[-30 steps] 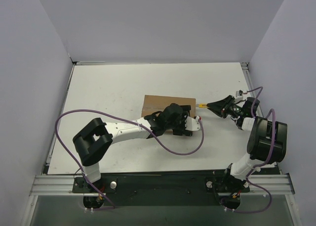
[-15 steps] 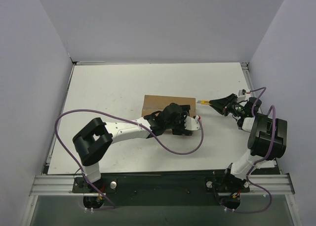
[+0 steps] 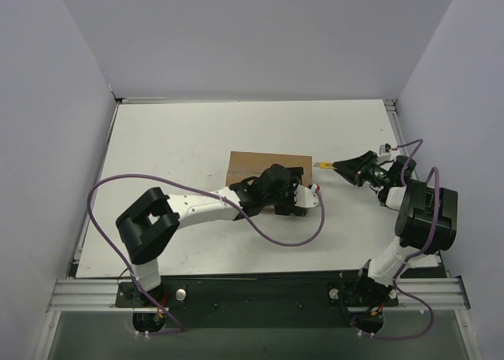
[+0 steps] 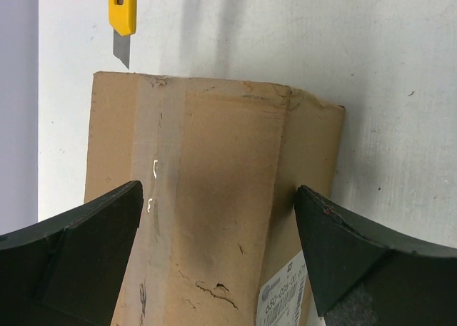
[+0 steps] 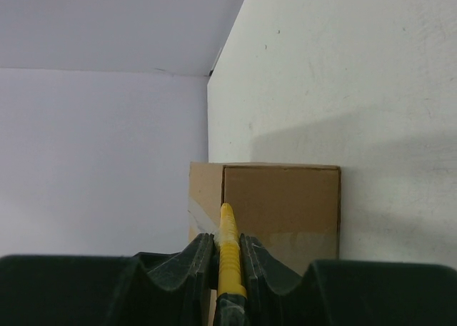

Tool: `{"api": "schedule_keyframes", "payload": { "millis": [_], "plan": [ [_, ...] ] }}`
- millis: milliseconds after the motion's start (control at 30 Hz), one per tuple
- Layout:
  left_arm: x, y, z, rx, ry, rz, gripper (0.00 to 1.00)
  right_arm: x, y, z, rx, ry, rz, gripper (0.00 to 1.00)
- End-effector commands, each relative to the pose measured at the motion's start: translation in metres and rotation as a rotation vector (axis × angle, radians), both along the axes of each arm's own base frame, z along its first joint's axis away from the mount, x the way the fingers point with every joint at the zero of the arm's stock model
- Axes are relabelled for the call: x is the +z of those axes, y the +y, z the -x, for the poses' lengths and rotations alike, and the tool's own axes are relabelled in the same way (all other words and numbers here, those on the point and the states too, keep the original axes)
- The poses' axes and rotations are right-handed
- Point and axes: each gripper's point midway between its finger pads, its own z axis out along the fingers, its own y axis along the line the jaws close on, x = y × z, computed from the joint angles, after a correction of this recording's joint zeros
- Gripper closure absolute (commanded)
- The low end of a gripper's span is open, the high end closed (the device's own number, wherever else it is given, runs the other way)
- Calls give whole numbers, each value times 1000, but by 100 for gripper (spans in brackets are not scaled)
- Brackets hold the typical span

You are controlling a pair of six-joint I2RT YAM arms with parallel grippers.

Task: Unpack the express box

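Observation:
The express box (image 3: 266, 164) is a brown carton lying flat mid-table, its top sealed by a strip of clear tape (image 4: 153, 148). My left gripper (image 3: 293, 196) hangs over its near right part. It stands open, and its dark fingers (image 4: 78, 244) spread across the box top (image 4: 221, 169) without clamping it. My right gripper (image 3: 352, 168) is just right of the box, shut on a yellow utility knife (image 3: 324, 165). The knife's blade (image 4: 121, 51) points at the box's right end, close to the taped seam. In the right wrist view the knife (image 5: 228, 247) sits between the pads, aimed at the box (image 5: 282, 197).
The white table (image 3: 181, 139) is walled at the back and on both sides. A purple cable (image 3: 295, 240) loops from the left wrist across the table in front of the box. A white printed label (image 4: 285, 301) sits on the box near the right finger.
The right gripper with the knife has shifted slightly toward the front and closer to the box's end. The left arm and the box have stayed put.

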Motion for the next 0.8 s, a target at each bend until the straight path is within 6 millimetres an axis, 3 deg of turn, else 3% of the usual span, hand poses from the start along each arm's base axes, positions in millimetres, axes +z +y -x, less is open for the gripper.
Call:
{"api": "schedule_keyframes", "payload": {
  "millis": [0, 767],
  "plan": [
    [14, 1, -6, 23, -16, 32, 3, 12, -1, -3, 32, -98, 50, 100],
    [12, 4, -5, 26, -19, 30, 3, 16, 8, 7, 70, -113, 56, 100]
  ]
}}
